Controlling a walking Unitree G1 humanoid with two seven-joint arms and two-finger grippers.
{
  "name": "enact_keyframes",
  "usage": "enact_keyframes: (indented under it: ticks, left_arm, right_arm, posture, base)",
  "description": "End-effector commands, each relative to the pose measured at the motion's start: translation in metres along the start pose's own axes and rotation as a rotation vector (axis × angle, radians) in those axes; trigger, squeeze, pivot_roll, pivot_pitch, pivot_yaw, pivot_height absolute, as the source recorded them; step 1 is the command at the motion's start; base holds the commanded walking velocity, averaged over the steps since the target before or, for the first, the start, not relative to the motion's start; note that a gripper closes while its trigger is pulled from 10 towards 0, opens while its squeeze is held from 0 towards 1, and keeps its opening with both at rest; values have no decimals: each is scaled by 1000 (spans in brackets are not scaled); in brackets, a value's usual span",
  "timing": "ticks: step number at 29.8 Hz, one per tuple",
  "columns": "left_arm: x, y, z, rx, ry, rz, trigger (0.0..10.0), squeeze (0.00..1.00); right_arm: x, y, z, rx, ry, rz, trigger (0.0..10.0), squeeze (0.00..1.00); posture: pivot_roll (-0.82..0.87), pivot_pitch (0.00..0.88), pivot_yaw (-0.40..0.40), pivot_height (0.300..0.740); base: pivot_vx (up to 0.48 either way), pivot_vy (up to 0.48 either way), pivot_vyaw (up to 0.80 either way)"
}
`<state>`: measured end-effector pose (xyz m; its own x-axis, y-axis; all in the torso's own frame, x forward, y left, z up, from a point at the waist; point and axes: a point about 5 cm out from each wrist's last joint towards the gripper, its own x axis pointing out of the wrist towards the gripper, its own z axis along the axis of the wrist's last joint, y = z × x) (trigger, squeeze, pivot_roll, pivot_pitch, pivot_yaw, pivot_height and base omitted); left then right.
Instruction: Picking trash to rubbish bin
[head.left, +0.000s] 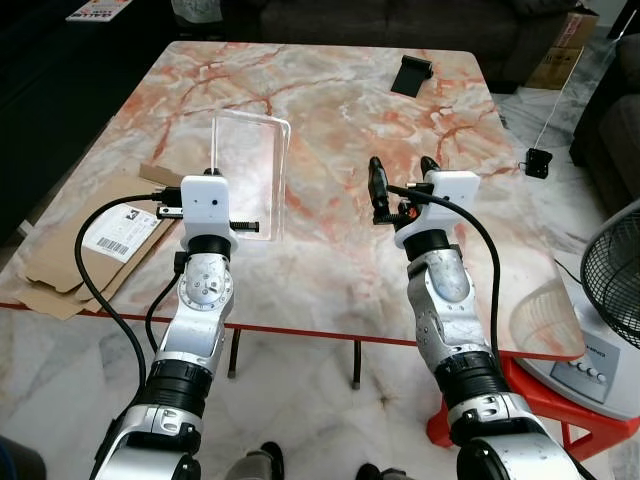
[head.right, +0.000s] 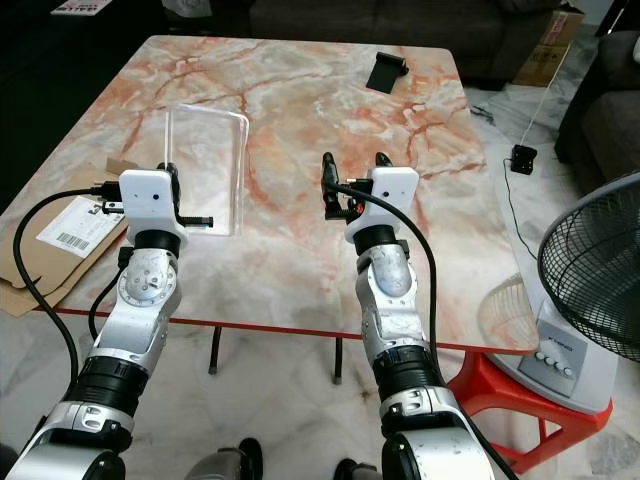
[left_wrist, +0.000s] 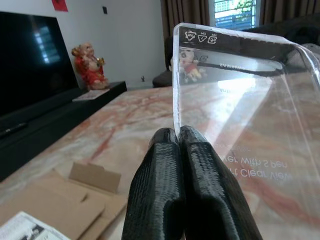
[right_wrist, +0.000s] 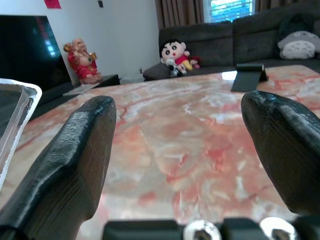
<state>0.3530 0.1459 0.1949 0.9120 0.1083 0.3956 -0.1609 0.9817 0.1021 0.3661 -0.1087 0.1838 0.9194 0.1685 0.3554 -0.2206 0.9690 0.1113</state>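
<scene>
Left gripper (left_wrist: 179, 137) holding clear packaging (head.left: 248, 178)

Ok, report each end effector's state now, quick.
Left end effector: closed on the edge of the clear plastic package.
Right end effector: open, holding nothing, above the marble table.

A square table with a glossy marble top veined in orange, red and grey (head.left: 330, 90) is seen from above, edged in red. A small black folded stand (head.left: 411, 74) is set near its far right corner. Flattened brown cardboard pieces (head.left: 75, 255) are laid over its near left edge, with a white printed label (head.left: 122, 232) on top.
</scene>
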Motion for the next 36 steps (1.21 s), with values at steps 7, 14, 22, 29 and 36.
enact_keyframes:
  ticks: [7, 14, 22, 29, 36]
  left_arm:
    - [-1, -3, 2, 0, -14, 0, 10000, 0]
    - [-1, -3, 2, 2, -11, 0, 10000, 0]
    - [-1, -2, 2, 3, -11, 1, 10000, 0]
    - [-2, -1, 0, 7, -5, 6, 10000, 0]
    - [-11, 7, -25, 20, 105, 7, 10000, 0]
  right_arm:
    - [-2, -2, -3, 4, 7, -4, 10000, 0]
    - [-3, -2, -3, 3, 10, -7, 10000, 0]
    - [-3, -3, -4, 0, 13, -8, 10000, 0]
    - [-3, -4, -4, 0, 18, -5, 10000, 0]
    - [-13, -10, -20, -3, 86, -20, 10000, 0]
  posture:
    - [103, 145, -19, 740]
    - [104, 148, -18, 740]
    - [103, 152, -23, 740]
    - [104, 155, -26, 740]
    - [107, 161, -28, 740]
  base:
    - [-246, 0, 0]
    - [-247, 0, 0]
    - [-247, 0, 0]
    - [-247, 0, 0]
    - [-35, 0, 0]
